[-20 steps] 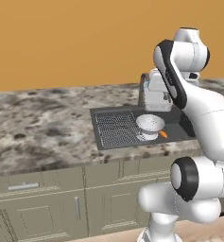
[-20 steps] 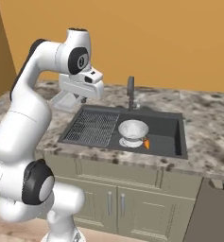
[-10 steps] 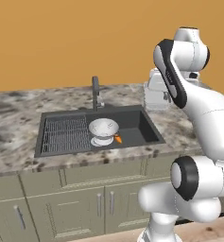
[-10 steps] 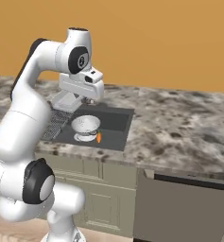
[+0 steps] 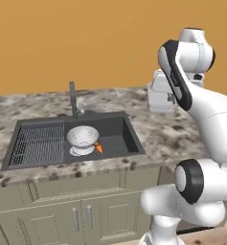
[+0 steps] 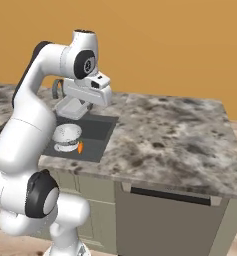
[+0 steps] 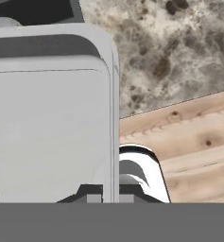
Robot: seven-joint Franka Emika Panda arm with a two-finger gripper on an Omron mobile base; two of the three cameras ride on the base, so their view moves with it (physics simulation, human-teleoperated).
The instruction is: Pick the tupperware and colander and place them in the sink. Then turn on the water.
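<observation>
My gripper (image 5: pixel 168 97) is shut on the tupperware (image 5: pixel 159 94), a pale translucent rectangular container held up in the air to the right of the sink (image 5: pixel 119 128). The tupperware (image 7: pixel 52 118) is close in front of the hand camera, and my gripper (image 7: pixel 106 194) grips its rim. From the right, the tupperware (image 6: pixel 74 107) hangs under my gripper (image 6: pixel 83 102) near the sink's right edge. The white perforated colander (image 5: pixel 82 139) sits in the dark basin, and it also appears in the right base view (image 6: pixel 66 136). The dark faucet (image 5: pixel 73 99) stands behind the basin with no water running.
A small orange carrot (image 5: pixel 99 147) lies beside the colander in the basin. The ribbed drainboard (image 5: pixel 38 143) takes the sink's left part. Speckled granite counter (image 6: pixel 165 135) stretches to the right, above a dishwasher front (image 6: pixel 170 220). Wooden floor (image 7: pixel 189 142) lies below the counter's edge.
The whole picture has shifted: the base has driven to the right, so the sink sits further left in both base views. The arm keeps the tupperware held up as before.
</observation>
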